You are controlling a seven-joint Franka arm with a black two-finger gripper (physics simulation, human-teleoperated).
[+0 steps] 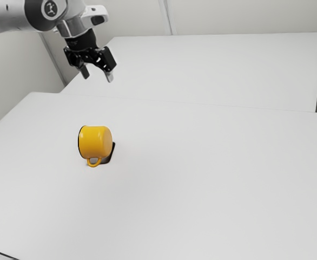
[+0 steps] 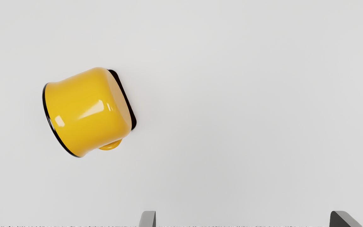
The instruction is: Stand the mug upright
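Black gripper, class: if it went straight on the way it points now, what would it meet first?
Most likely the white tabletop: the open gripper points down and looks set to miss the tipped mug, though depth is unclear.

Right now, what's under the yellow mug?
Flat black item with rounded corners, sticking out past the base of the tipped yellow mug. The mug covers the rest, so full outline and identity can't be told.

Here's the exterior view, well back at my arm's (image 1: 10, 16) side, angled down across the table (image 1: 202, 179); and here's the wrist view, closer in, facing steeply down past my gripper (image 1: 97, 76), both catching the mug (image 1: 95, 142) and the surface around it.
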